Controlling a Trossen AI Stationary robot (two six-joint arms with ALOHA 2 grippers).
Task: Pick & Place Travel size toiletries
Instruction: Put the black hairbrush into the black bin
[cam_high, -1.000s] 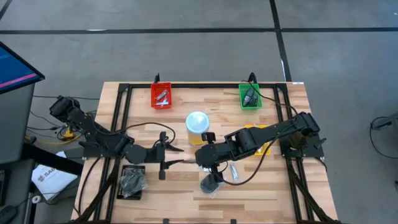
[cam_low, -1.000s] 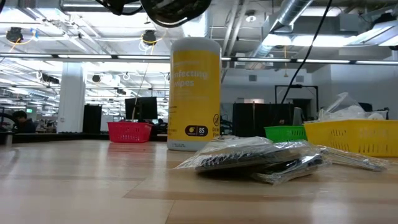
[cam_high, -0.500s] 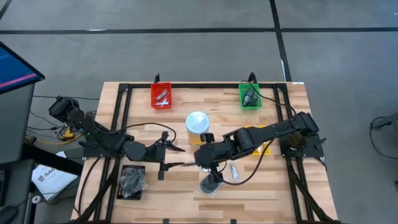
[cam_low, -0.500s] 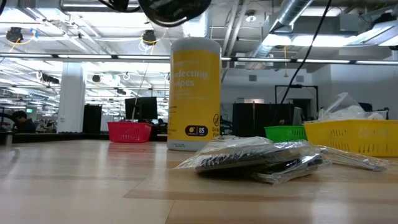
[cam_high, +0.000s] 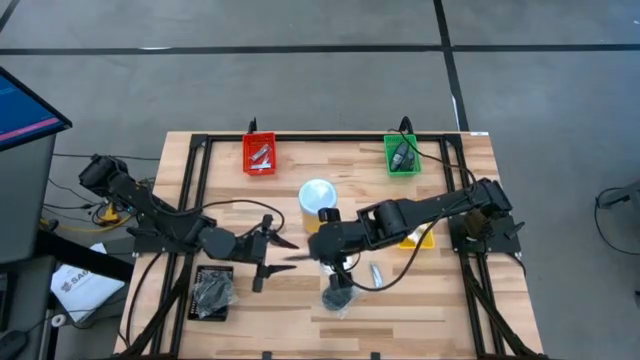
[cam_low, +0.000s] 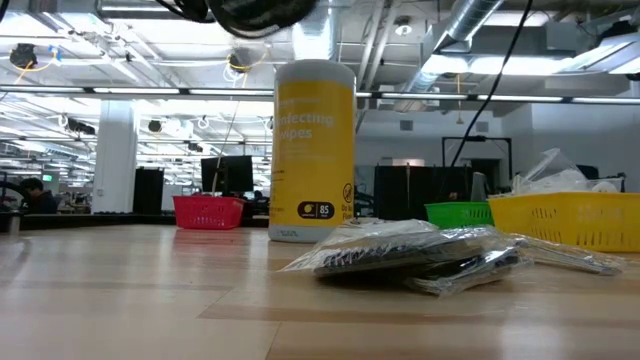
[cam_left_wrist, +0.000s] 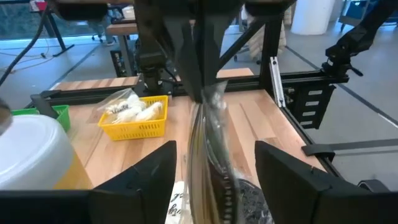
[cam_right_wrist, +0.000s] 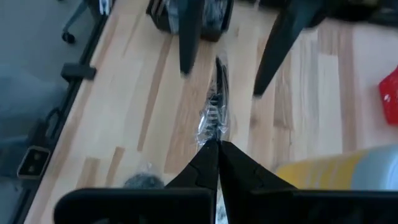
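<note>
- Wooden table (cam_high: 440, 290) carries a yellow tub (cam_high: 317, 198) mid-table, with red tray (cam_high: 259, 154) and green tray (cam_high: 402, 155) at its far edge
- Right gripper (cam_right_wrist: 217, 147) is pinched closed on a clear bagged toiletry (cam_right_wrist: 216, 99) dangling between the left gripper (cam_high: 283, 256)'s 2 wide-spread fingers
- Another bagged bundle (cam_low: 420, 255) lies on the table; its contents are hard to make out

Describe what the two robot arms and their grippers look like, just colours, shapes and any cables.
Both arms are dark, nearly black, built of chunky jointed segments. The left gripper ends in two slim, tapering dark fingers, flat and blade-like. The right gripper has the same dark fingers narrowing to points. Black cables loop loosely along each arm in the high view. No markings are readable on either arm.
</note>
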